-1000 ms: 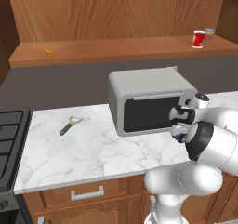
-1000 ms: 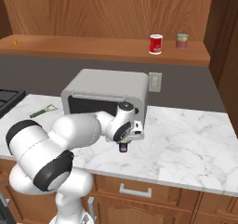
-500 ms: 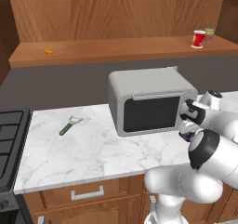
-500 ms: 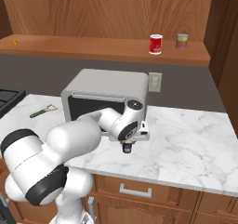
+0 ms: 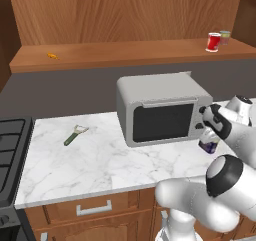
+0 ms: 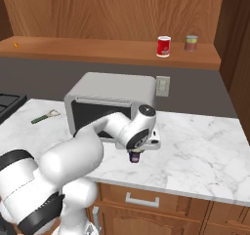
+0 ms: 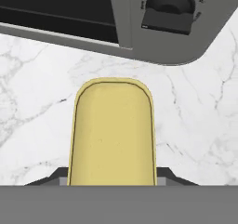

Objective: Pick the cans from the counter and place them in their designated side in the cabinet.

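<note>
A white, grey-veined marble counter (image 5: 100, 160) over brown wooden drawers carries a boxy grey microwave (image 5: 160, 107) and a small green-handled peeler (image 5: 75, 134), with a long wood-grain cabinet (image 5: 125, 52) shelf above, where the red cylindrical can (image 6: 164, 46) with a white rim stands beside a pale greenish can (image 6: 191, 43). The gripper (image 6: 135, 155) hangs just off the marble in front of the microwave's right end, pinching the squat dark blue can (image 5: 208, 144). The hand view adds the can's smooth yellow top (image 7: 112, 132) between the fingers and the microwave's dark round dial (image 7: 168, 9); the left base view shows a tiny orange object (image 5: 52, 56) on the shelf's far left
</note>
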Available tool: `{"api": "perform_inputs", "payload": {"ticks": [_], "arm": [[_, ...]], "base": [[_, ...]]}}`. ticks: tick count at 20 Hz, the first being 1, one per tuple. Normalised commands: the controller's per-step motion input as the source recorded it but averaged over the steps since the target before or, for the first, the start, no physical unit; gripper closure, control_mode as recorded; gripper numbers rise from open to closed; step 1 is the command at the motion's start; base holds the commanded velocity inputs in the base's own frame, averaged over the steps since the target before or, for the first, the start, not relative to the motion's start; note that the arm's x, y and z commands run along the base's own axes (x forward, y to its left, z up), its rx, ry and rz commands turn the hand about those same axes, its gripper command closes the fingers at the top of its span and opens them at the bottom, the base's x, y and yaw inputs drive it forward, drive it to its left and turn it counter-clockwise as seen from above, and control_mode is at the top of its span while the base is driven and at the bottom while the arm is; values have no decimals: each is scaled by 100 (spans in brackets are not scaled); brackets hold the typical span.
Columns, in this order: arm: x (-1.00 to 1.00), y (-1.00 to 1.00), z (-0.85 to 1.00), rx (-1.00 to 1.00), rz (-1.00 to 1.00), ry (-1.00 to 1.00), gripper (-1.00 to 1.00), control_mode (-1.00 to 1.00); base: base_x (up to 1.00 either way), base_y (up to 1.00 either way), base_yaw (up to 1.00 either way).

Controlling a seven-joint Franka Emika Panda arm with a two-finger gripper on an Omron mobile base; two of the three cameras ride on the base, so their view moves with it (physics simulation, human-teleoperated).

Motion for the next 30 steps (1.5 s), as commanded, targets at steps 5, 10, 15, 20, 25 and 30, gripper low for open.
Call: {"api": "perform_inputs", "payload": {"ticks": [5, 10, 15, 20, 25, 30], "arm": [[-28, -8, 23, 2, 0, 0, 100, -100], [-24, -12, 31, 2, 0, -1, 100, -100], [-18, -9, 34, 2, 0, -5, 100, -100], [-14, -2, 26, 0, 0, -7, 100, -100], [-14, 0, 26, 0, 0, -9, 100, -100], [-11, 0, 28, 0, 0, -9, 100, -100]], "base": [[0, 0, 0], [0, 0, 0], [0, 0, 0], [0, 0, 0], [0, 0, 0], [0, 0, 0]]}}
